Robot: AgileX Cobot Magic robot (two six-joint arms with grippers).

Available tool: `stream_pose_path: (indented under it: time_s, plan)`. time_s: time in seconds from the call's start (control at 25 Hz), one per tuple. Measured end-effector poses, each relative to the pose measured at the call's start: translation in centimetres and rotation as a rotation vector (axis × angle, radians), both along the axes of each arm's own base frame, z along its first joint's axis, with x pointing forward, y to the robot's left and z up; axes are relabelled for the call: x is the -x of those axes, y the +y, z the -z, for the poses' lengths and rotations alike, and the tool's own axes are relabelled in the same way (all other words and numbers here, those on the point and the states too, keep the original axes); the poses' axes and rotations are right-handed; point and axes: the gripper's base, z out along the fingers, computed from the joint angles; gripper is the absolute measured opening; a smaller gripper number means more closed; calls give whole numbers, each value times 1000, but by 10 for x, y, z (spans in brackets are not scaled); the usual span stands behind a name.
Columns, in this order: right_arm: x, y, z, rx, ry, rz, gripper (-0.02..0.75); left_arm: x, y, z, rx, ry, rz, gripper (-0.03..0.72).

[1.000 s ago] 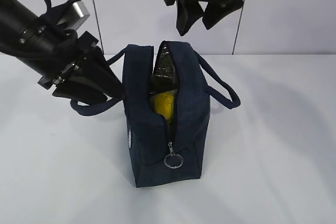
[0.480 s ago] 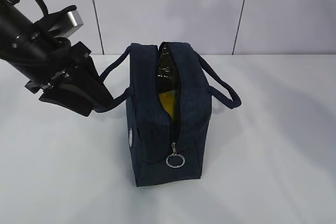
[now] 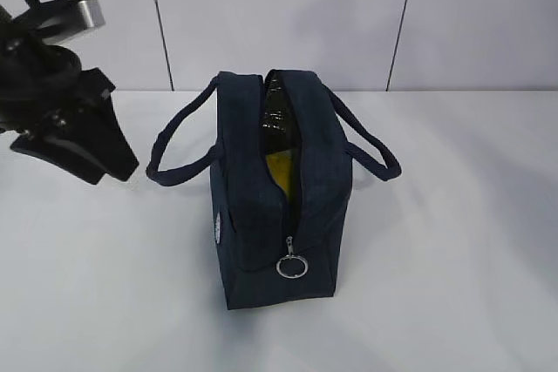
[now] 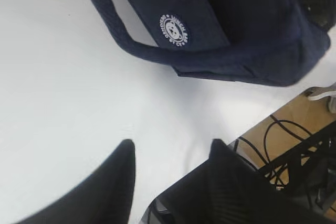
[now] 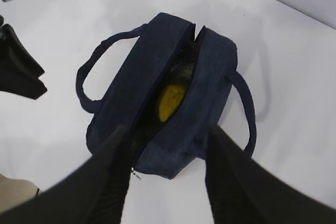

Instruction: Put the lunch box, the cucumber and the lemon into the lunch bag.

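Note:
The navy lunch bag (image 3: 261, 206) stands upright mid-table with its top zipper open. The yellow lemon (image 3: 281, 172) shows in the opening, below a dark shiny shape I cannot identify. The lunch box and the cucumber are hidden. My left gripper (image 3: 109, 163) is open and empty, left of the bag and clear of its left handle (image 3: 170, 172); the left wrist view shows the gripper (image 4: 170, 148) over bare table with the bag (image 4: 236, 19) beyond. My right gripper (image 5: 165, 129) is open and empty, high above the bag (image 5: 157, 129), looking down at the lemon (image 5: 169, 102). It is out of the exterior view.
The ring pull (image 3: 291, 266) hangs at the bag's near end. The right handle (image 3: 375, 150) droops outward. The white table (image 3: 453, 259) meets a panelled wall behind. The table's edge, with cables (image 4: 294, 140) on the floor below, is near my left gripper.
My left gripper has let go of the left handle and drawn back to the left; the handle now droops. My right gripper has risen out of the top of the exterior view.

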Motion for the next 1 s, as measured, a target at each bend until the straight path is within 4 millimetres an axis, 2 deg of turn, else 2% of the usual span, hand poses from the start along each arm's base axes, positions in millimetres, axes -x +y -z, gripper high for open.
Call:
stream_pose_path:
  time_s: [0.2, 0.36, 0.48, 0.6, 0.8, 1.0]
  plan:
    - [34, -18, -2, -52, -72, 3, 307, 14, 2, -19, -68, -58, -5, 326]
    - [61, -33, 8, -117, -173, 22, 302, 30, -8, -31, -105, -92, 29, 326]
    - [84, -46, 22, -166, -236, 36, 302, 41, -22, -35, -112, -95, 68, 317]
    - [102, -55, 47, -182, -240, 47, 302, 53, -38, -35, -118, -91, 116, 299]
    - [125, -68, 75, -183, -223, 54, 302, 74, -61, -34, -188, -109, 201, 279]
    - [136, -73, 90, -180, -209, 56, 302, 95, -65, -27, -223, -95, 245, 253]
